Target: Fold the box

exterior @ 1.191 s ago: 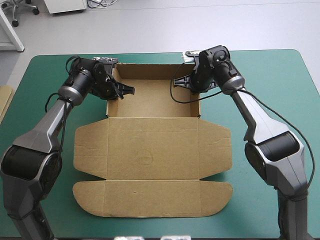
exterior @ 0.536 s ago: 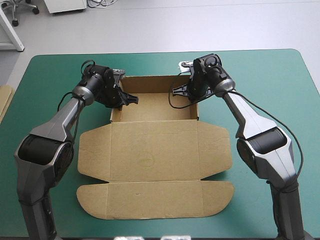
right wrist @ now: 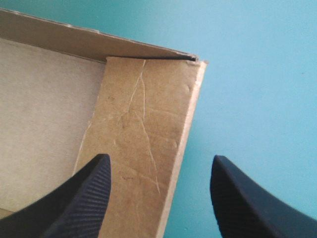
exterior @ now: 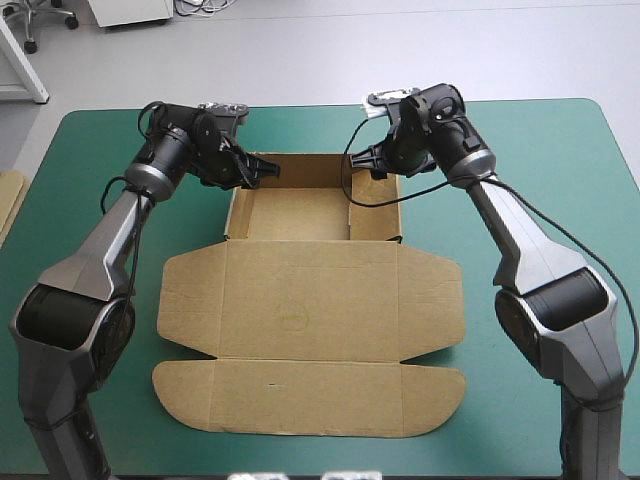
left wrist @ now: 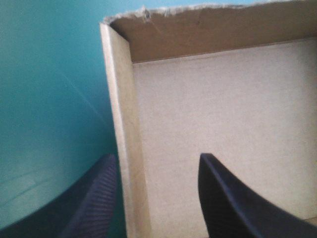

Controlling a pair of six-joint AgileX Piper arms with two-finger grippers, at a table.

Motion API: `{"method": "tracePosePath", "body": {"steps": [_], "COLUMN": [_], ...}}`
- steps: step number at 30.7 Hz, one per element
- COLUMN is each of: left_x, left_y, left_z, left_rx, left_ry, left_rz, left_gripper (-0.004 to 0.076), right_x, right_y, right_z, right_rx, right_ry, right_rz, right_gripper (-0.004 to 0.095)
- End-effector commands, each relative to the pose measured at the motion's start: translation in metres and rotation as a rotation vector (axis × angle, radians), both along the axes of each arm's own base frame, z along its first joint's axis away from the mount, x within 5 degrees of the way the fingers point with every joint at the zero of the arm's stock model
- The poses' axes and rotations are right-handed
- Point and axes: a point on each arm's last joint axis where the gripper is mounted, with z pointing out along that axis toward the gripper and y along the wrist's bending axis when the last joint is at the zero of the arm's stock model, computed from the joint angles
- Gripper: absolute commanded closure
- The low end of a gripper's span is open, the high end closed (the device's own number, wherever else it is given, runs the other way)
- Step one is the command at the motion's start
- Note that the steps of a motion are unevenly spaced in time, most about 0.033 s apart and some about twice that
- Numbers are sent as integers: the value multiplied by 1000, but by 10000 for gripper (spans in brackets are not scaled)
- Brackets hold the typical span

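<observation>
Both arms have risen a little and opened their grippers since just before, their fingers still at the far corners of the tray. The left gripper [left wrist: 157, 157] stands spread, its two black fingers astride the left side wall [left wrist: 125, 148] of the brown box [exterior: 310, 300]: one finger hangs over the tray floor, the other outside, close against the wall and above the teal-green cover [exterior: 520, 160]. Ahead of it, that wall meets the far wall [left wrist: 198, 29] at an upright corner. The right gripper [right wrist: 159, 158] is likewise spread, straddling the creased right side wall [right wrist: 143, 134], one finger over the tray floor, the other over bare cover, neither pinching the board. Beyond the grippers, the tray sits open with its walls raised, and the lid [exterior: 310, 395] lies flat on the cover toward the robot, flaps outspread. An edge of more board [exterior: 8, 205] shows at the table's left edge, well apart from the left arm.
</observation>
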Motion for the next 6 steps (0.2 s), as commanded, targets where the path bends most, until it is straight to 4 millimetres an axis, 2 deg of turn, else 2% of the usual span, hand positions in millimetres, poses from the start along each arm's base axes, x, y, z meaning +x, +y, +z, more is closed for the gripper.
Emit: {"method": "tracePosePath", "body": {"steps": [1, 4, 5, 6], "left_x": [-21, -34, -40, -48], "left_y": [7, 8, 6, 5], "left_z": [67, 90, 96, 104], "left_rx": [-20, -35, -46, -61], "left_ry": [-149, -166, -163, -176], "left_rz": [-3, -43, -104, -150], "left_gripper": [351, 367, 395, 472], "right_x": [-33, -51, -58, -67], "right_y": [-16, -25, -27, -30], "right_z": [72, 98, 107, 115], "right_rx": [46, 46, 52, 61], "right_ry": [-168, -235, -257, -272], "right_rz": [2, 28, 45, 66], "right_gripper": [346, 370, 426, 522]}}
